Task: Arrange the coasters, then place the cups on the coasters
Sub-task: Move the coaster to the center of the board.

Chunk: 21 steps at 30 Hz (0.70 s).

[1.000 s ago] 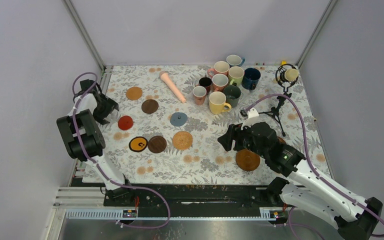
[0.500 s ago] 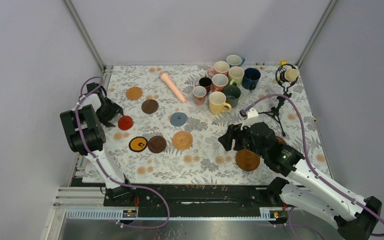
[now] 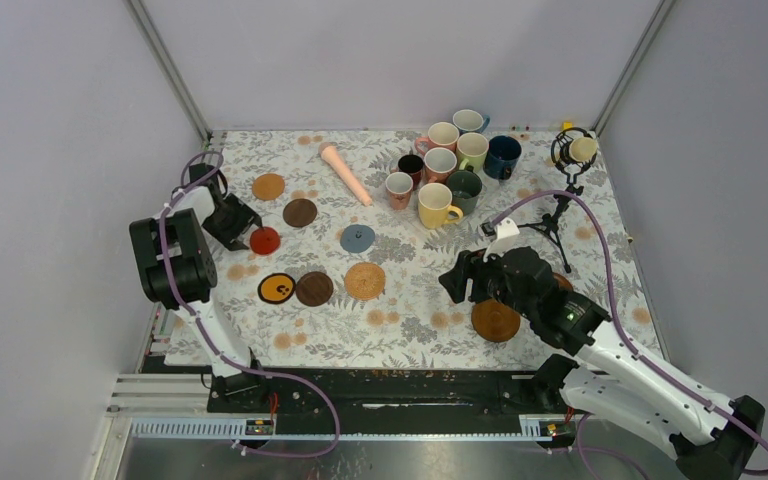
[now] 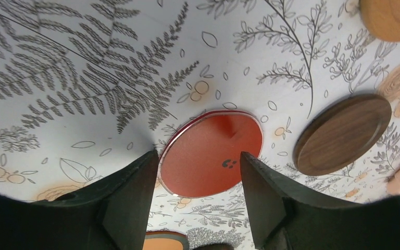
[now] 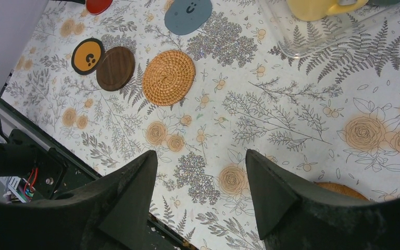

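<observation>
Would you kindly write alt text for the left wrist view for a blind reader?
The left gripper, jaws apart, frames a red coaster lying flat on the floral tablecloth; a dark brown coaster lies to its right.

No legible text, brand or number. Small dark face-like marks stand on 3 coasters: red coaster (image 4: 211, 153), grey-blue coaster (image 5: 188, 15), yellow-centred coaster (image 5: 87, 55).

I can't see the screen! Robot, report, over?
Left hand straddling red coaster, grip unclear. Right hand open, empty. Cups bunched at back. Dark brown coaster nearby.
</observation>
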{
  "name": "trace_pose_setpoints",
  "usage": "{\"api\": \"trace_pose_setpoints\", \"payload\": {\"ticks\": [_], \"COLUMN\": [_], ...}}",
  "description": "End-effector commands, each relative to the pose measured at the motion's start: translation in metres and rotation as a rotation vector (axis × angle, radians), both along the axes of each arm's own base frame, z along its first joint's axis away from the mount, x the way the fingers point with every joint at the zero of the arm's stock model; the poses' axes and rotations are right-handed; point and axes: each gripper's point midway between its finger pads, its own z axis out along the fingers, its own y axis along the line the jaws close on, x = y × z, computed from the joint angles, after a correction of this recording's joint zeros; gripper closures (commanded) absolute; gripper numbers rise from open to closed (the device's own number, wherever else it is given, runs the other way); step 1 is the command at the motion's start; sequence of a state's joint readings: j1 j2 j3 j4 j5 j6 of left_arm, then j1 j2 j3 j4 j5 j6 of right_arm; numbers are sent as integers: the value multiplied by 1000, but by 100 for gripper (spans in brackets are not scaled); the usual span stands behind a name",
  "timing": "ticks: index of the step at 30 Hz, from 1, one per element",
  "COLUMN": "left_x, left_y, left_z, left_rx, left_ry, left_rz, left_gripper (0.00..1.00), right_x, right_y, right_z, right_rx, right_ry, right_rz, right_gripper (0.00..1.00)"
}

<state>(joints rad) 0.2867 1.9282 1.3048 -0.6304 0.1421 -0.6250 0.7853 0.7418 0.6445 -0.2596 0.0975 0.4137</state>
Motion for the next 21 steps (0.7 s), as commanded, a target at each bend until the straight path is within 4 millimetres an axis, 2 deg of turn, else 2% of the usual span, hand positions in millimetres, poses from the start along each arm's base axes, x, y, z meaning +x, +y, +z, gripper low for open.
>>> {"api": "trace_pose_setpoints", "payload": {"ticks": [1,7,16,19,21], "left_x": [-15,-19,-40,-45,-42], "left_y": [-24,-38,-59,-72,-75], "left_z": [-12,-13,-17,-14,-4], "left_rx": [-60,-61,-84,-102,-110], "left_ry": [40,53,79,57,15], "left_rz": [-51,-84,-121,-141,-139], "left_gripper": [40,40,39,39,39], "right_x": [4,4,5,6,6], "right_y": [-5,-5,-5,-4,-3], "right_z": [5,8,10,12,13], "right_rx": [-6,1,-2,1,1], "right_ry": [-46,-52,-56,-57,-56], "right_rz": [-22,-23,-25,-21,-20], "right_gripper": [29,29,29,29,29]}}
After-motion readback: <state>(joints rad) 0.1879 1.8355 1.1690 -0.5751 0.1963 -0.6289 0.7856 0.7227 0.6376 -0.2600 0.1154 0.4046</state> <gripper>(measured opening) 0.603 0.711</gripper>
